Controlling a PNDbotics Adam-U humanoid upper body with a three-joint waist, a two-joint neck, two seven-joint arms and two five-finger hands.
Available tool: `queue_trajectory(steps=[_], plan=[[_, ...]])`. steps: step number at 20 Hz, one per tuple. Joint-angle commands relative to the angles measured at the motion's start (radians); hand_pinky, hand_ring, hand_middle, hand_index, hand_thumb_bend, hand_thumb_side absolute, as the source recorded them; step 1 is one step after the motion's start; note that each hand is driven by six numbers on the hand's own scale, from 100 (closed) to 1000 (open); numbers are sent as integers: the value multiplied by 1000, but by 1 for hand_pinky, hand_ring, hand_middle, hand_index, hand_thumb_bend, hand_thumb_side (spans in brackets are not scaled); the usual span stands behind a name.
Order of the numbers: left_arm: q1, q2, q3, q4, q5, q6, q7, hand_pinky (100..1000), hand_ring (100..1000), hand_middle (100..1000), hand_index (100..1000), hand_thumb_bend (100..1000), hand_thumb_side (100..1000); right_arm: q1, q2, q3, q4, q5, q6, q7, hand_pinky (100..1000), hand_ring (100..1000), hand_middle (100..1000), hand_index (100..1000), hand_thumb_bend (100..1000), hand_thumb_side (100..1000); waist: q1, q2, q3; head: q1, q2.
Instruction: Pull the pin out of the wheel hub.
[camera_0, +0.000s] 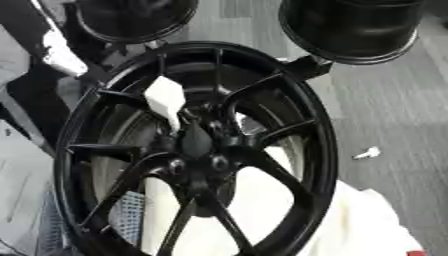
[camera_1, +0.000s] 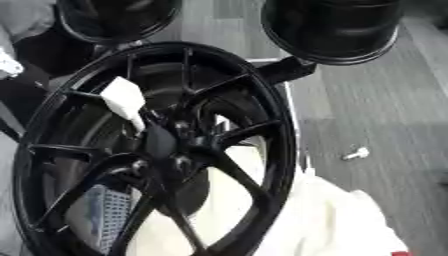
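A black multi-spoke wheel hub (camera_0: 197, 150) is seen standing tilted at centre frame, w/ a white pin (camera_0: 166, 100) seated in the hub's centre region, its broad white head projecting up and to the left over the spokes. White cloth (camera_0: 350, 220) is visible behind and through the spoke openings at lower right, and a small white bolt-like part (camera_0: 367, 153) lies apart on the grey floor (camera_0: 394, 100) to the right. Only part of a robot hand is shown at the upper left in either view, so hand state cannot be told; two further black rims (camera_1: 337, 30) are seen at the top edge.
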Motion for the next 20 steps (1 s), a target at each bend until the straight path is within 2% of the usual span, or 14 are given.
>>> queue_trajectory(steps=[1,12,20], plan=[[-32,-11,-17,26,10,-6,-8,835,794,748,848,607,374,-23,-19,-7,-1,7,-2,3,879,818,738,803,100,560,-1,-24,-5,1,-6],[-37,-63,-96,106,82,-3,-8,830,791,727,854,652,378,-32,-6,-3,11,7,-6,0,879,817,736,801,100,562,6,-29,-16,11,8],[-34,-86,-122,132,93,12,-8,820,780,713,853,676,366,-34,3,-1,15,6,-8,-1,878,817,735,800,100,566,6,-33,-21,17,17]])
